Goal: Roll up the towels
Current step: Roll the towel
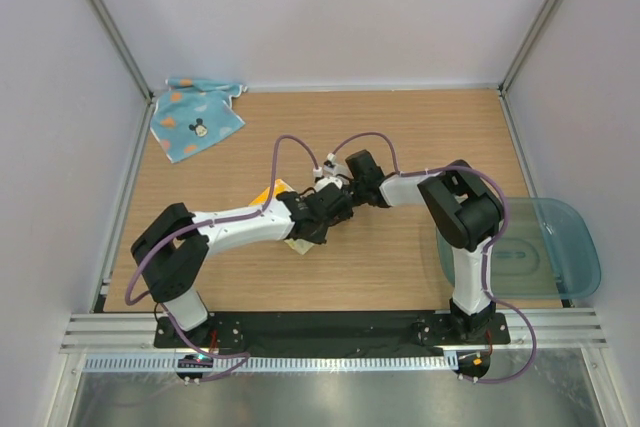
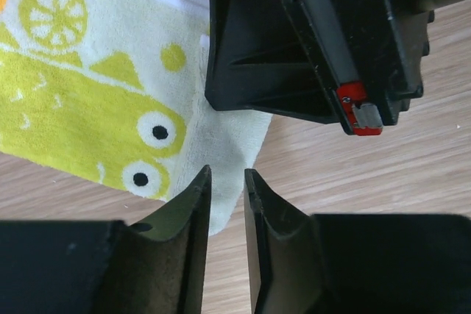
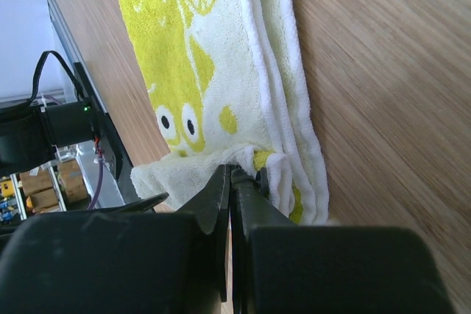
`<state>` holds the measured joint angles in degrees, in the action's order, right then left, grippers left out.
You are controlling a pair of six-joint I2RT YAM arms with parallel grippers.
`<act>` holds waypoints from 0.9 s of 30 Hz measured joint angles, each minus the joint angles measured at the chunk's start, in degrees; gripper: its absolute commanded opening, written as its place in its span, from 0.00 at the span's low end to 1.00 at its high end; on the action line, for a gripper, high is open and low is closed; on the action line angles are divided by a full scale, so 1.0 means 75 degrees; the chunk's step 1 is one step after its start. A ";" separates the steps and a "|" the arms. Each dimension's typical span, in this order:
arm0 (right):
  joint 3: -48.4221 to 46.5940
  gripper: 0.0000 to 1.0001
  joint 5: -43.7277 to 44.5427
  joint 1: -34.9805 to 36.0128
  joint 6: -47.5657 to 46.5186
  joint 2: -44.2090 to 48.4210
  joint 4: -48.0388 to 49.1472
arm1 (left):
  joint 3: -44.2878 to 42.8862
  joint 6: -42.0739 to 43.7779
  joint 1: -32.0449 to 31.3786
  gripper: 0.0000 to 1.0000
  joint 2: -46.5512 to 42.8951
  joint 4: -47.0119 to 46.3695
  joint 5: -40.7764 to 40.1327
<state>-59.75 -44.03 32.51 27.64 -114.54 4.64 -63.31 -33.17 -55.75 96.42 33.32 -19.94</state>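
My right wrist camera shows the right gripper (image 3: 230, 170) pressed together at the yellow towel's (image 3: 221, 56) fold. Overhead I can't see that. The left gripper (image 2: 227, 176) sits slightly spread over a corner.

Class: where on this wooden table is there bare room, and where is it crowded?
Free: far wood between the light blue spotted towel and the right wall; near strip between the arm bases. Crowded: centre, left gripper and right gripper over the yellow green-printed towel; right edge, under the clear bluish plastic tub.

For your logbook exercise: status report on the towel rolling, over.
Left pincer slightly open over yellow towel corner. Right pincer shut at its fold. Blue towel unrolled, far left. Nothing blocking.
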 measured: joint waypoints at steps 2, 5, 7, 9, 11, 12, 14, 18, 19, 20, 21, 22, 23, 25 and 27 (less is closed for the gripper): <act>-0.0032 0.01 -0.0015 0.0000 -0.0012 -0.0032 -0.0023 | 0.0029 0.0029 0.0000 0.31 0.0000 -0.0073 -0.0003; -0.0090 0.01 -0.0023 0.0000 -0.0017 -0.0064 -0.0052 | 0.0221 0.0006 0.0000 0.33 0.0000 -0.0210 -0.0026; -0.0119 0.01 -0.0032 0.0000 -0.0020 -0.0087 -0.0055 | 0.0458 -0.0058 0.0000 0.33 0.0000 -0.0221 -0.0035; -0.0140 0.01 -0.0038 0.0000 -0.0020 -0.0102 -0.0064 | 0.0664 -0.0140 0.0000 0.33 0.0000 -0.0245 -0.0032; -0.0184 0.01 -0.0070 0.0006 -0.0023 -0.0137 -0.0087 | 0.0799 -0.0233 0.0000 0.33 -0.0009 -0.0358 -0.0038; -0.0213 0.01 -0.0079 0.0006 -0.0023 -0.0154 -0.0117 | 0.0848 -0.0289 0.0000 0.33 -0.0026 -0.0423 -0.0050; -0.0265 0.01 -0.0102 0.0006 -0.0023 -0.0195 -0.0163 | 0.0991 -0.0382 0.0000 0.33 -0.0125 -0.0571 -0.0073; -0.0367 0.01 -0.0157 0.0009 -0.0023 -0.0265 -0.0254 | 0.1218 -0.0493 0.0000 0.31 -0.0297 -0.0787 -0.0082; -0.0388 0.01 -0.0166 0.0009 -0.0023 -0.0283 -0.0271 | 0.1241 -0.0504 0.0000 0.30 -0.0309 -0.0822 -0.0079; -0.0411 0.01 -0.0178 0.0009 -0.0023 -0.0294 -0.0294 | 0.1247 -0.0513 -0.0003 0.31 -0.0309 -0.0836 -0.0076; -0.0437 0.01 -0.0181 0.0009 -0.0023 -0.0303 -0.0326 | 0.1250 -0.0516 -0.0020 0.31 -0.0309 -0.0842 -0.0070; -0.0463 0.01 -0.0181 0.0009 -0.0023 -0.0318 -0.0356 | 0.1250 -0.0516 -0.0032 0.33 -0.0309 -0.0842 -0.0070; -0.0498 0.01 -0.0187 0.0009 -0.0023 -0.0335 -0.0391 | 0.1253 -0.0513 -0.0058 0.35 -0.0309 -0.0845 -0.0073; -0.0565 0.01 -0.0187 0.0012 -0.0047 -0.0356 -0.0487 | 0.1259 -0.0513 -0.0134 0.38 -0.0309 -0.0871 -0.0073; -0.0624 0.01 -0.0187 0.0020 -0.0064 -0.0385 -0.0545 | 0.1259 -0.0510 -0.0230 0.41 -0.0309 -0.0871 -0.0073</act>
<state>-64.42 -45.43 32.67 27.16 -117.43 0.56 -53.87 -36.99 -57.47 94.11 26.79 -20.49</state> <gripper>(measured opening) 0.039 0.386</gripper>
